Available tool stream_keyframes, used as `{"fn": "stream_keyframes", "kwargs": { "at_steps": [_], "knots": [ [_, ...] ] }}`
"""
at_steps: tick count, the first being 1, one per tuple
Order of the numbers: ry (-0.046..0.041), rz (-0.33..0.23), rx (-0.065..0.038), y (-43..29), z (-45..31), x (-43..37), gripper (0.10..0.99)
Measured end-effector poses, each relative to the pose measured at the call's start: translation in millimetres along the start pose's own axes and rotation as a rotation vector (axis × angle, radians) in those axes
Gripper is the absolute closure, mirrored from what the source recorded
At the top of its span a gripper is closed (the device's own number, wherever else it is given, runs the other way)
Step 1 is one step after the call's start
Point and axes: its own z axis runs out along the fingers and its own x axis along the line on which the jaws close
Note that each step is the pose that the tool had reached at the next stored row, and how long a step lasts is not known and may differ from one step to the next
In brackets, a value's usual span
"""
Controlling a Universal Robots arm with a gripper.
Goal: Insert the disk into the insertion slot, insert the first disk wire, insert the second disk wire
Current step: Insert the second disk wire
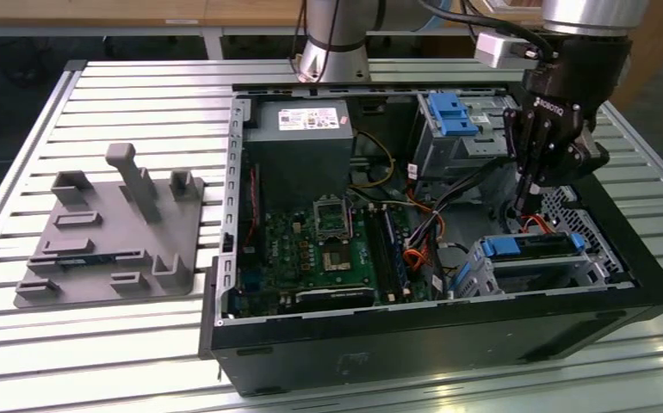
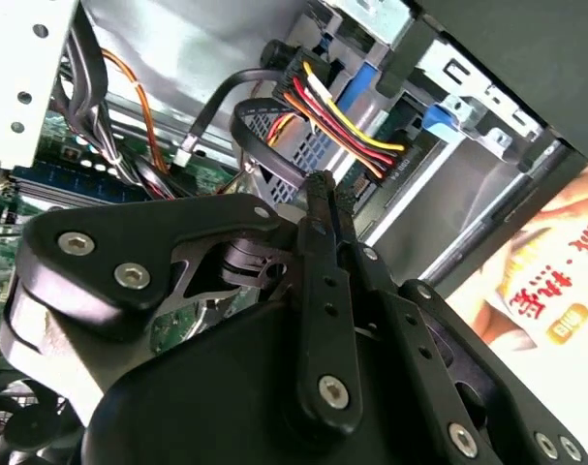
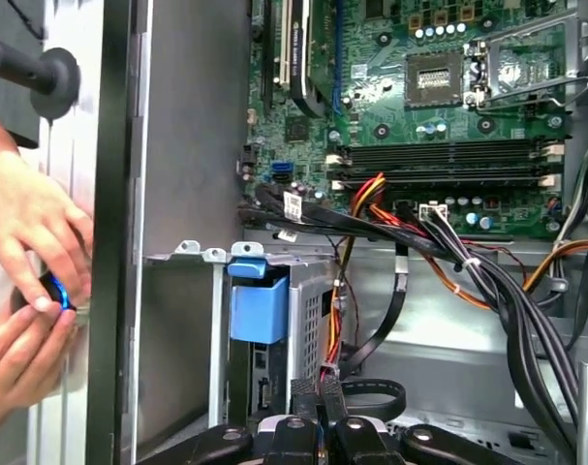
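Black gripper (image 1: 526, 205) pinched shut on a black wire plug; blue-framed silver-grey disk (image 1: 533, 247) at its 6 o'clock, seated in perforated silver sheet-metal insertion slot (image 1: 579, 274).

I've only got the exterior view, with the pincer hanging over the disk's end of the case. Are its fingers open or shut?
Observer: Shut. In the second wrist view the pincer has its fingers pressed together. It pinches a black wire.
Operator: What lies just ahead of the tips?
Observer: A black connector with red, yellow, orange and black wires sits just beyond them.
Operator: Anyone near the case?
Observer: Yes. In the first wrist view a person's hands are outside the case wall, holding something small and blue.
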Motion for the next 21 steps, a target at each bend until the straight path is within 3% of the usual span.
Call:
{"fn": "stream_keyframes", "kwargs": {
  "at_steps": [6, 12, 13, 17, 21],
  "knots": [
    [-0.0158, 0.0, 0.0, 0.2, -3.0, 10.2, 0.941],
    [-0.0405, 0.0, 0.001, 0.3, -0.3, 20.2, 0.941],
    [-0.0507, -0.001, 0.001, 0.3, 0.1, 21.4, 0.941],
    [-0.121, -0.001, 0.003, 0.4, 1.4, 24.9, 0.941],
    [-0.1683, -0.002, 0.004, 0.5, 3.1, 29.7, 0.941]
  ]
}}
